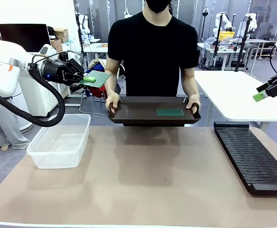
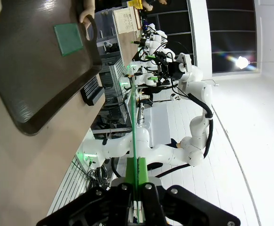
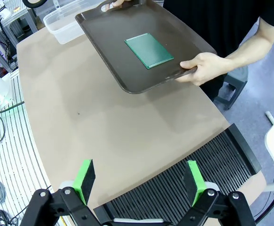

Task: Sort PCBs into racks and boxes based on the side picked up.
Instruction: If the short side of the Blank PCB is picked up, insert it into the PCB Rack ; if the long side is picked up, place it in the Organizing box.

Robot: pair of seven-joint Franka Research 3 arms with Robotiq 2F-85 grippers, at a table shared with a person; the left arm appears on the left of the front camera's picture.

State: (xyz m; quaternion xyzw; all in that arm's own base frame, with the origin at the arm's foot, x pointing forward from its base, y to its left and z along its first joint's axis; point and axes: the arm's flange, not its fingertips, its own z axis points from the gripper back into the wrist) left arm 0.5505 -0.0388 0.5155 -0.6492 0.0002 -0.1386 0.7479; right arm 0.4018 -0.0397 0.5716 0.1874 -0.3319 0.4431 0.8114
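So the big tan-topped table (image 1: 152, 180) has the long flat black slotted rack (image 1: 252, 156) lying along its right side. Nothing is in the slots that I can see.

Across from the robot, a person holds a dark brown plastic tray with handles (image 1: 138, 111) just above the far edge of the table. They've got a hand (image 1: 113, 102) on each end.

The clear see-through plastic tub (image 1: 60, 142) sits on the left side of the table, and it looks bare inside.

One thin green rectangular circuit board (image 1: 170, 112) lies flat on the tray, a bit right of the middle. It isn't touching the rim.

The second green board (image 1: 96, 78) is up in the air, pinched by its edge in the left gripper (image 1: 88, 79). That claw is clamped right down on it, above and past the far end of the tub. From its wrist camera the board sits edge-on between the green pads (image 2: 139, 172).

The right gripper (image 1: 261, 96) hangs high over the rack side. Its jaws are spread wide with nothing between them.
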